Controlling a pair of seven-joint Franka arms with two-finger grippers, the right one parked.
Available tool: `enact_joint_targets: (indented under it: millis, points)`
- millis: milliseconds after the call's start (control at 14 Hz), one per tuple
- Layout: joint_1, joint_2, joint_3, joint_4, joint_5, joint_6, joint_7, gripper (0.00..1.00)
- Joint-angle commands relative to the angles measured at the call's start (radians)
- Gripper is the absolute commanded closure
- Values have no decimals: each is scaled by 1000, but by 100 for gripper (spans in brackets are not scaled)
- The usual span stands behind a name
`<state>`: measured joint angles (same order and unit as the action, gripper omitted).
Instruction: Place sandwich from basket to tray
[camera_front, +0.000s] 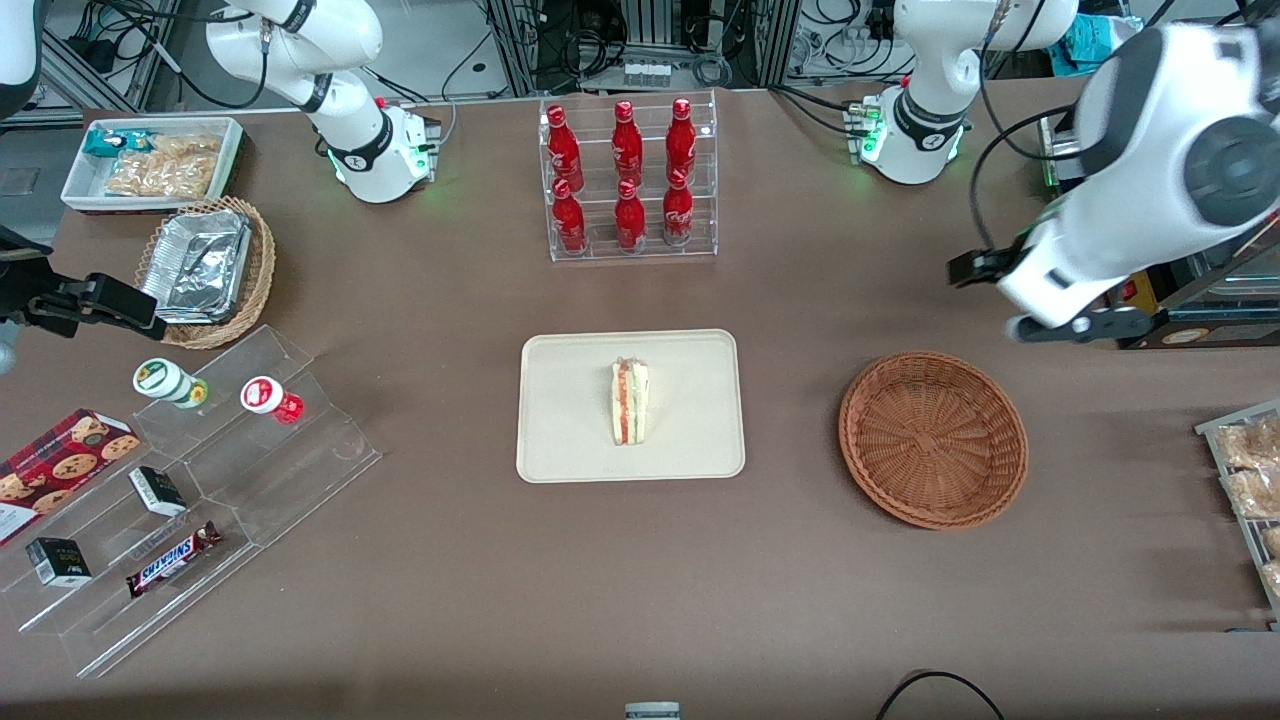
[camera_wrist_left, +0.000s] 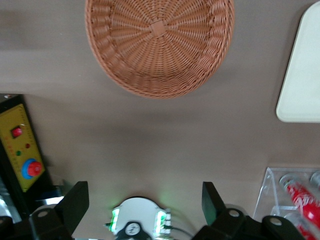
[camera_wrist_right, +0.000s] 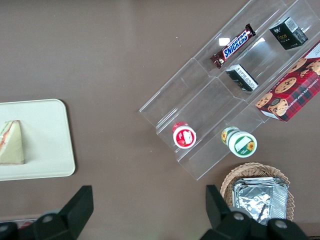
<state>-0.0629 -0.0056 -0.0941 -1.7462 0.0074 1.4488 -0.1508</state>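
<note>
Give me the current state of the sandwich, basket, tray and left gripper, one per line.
sandwich: lying on the tray, near its middle, free of the gripper.
basket: empty, upright on the table.
tray: flat on the table, holding only the sandwich.
gripper: open, holding nothing, raised over the table beside the basket.

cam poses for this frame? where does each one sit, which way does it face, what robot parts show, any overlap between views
Front: high over the table, looking down at tray, sandwich, basket; both arm bases show.
Left wrist: on the raised working arm, looking down at the empty basket; open pincer hangs over bare table.
Right wrist: on the parked arm, looking down at the acrylic shelf; its fingertips show.
Shared: tray edge in all three.
</note>
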Motion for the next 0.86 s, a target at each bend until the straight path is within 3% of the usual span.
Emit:
enact_joint_targets:
  millis: [0, 357, 786]
  points:
    - [73, -48, -36, 19, -12, -22, 115, 0]
    - [87, -62, -24, 67, 40, 50, 123, 0]
    - [81, 18, 25, 140, 23, 113, 117, 0]
